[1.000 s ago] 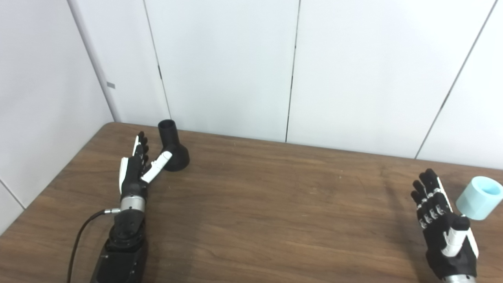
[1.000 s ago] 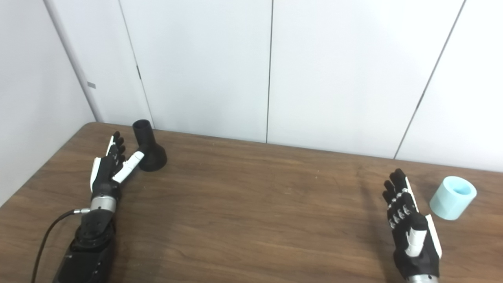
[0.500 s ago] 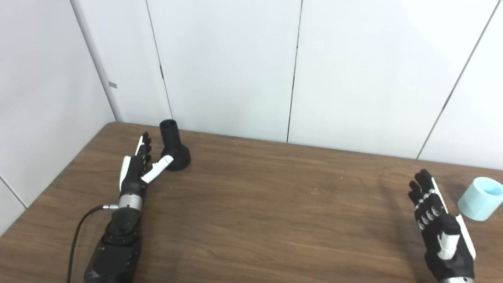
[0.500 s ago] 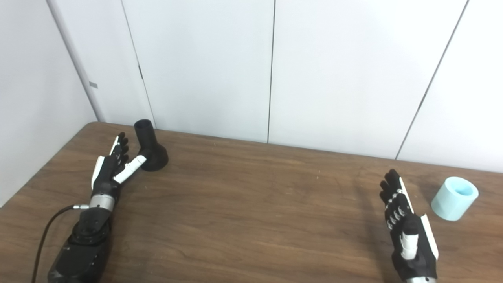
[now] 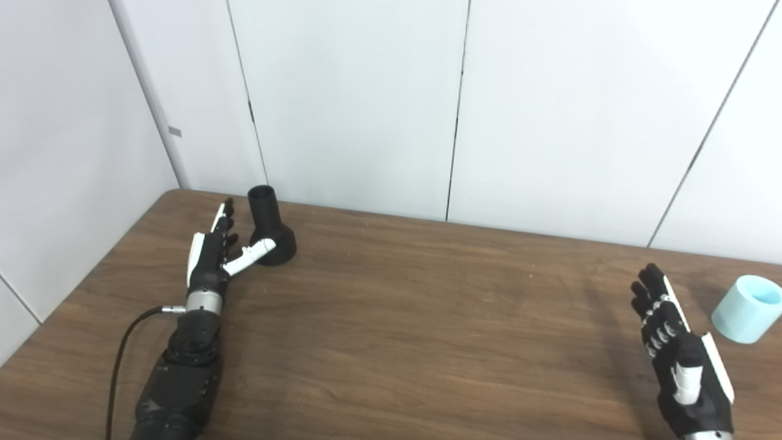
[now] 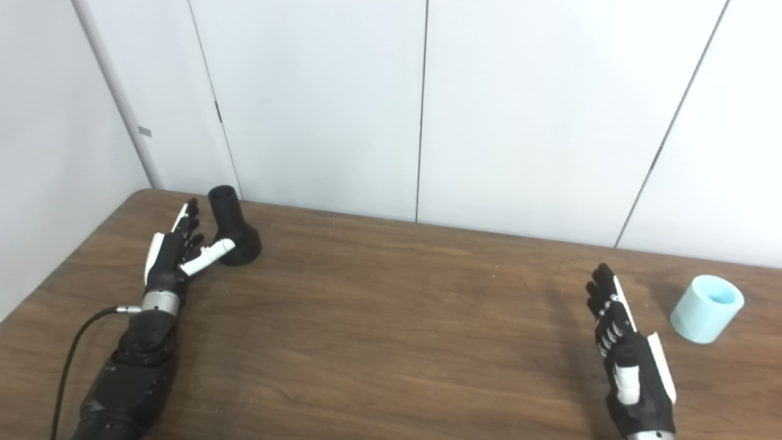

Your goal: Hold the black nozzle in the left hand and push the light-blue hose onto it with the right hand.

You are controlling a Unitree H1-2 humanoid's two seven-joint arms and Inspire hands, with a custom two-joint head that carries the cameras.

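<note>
Nozzle (image 5: 269,229) beside open left hand (image 5: 211,256); hose (image 5: 746,308) near right hand (image 5: 678,348).

I see the surface (image 5: 427,318) bare between my hands, a wide passage. Black nozzle (image 5: 269,229) stands far left, near the wall (image 5: 366,110). Light-blue hose (image 5: 746,308) stands alone, far right.

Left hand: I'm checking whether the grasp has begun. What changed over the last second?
The left hand reached farther toward the nozzle, thumb against its base, fingers open beside the neck; no grip yet. The right hand drew back slightly from the hose, open. Nozzle and hose stayed put.
</note>
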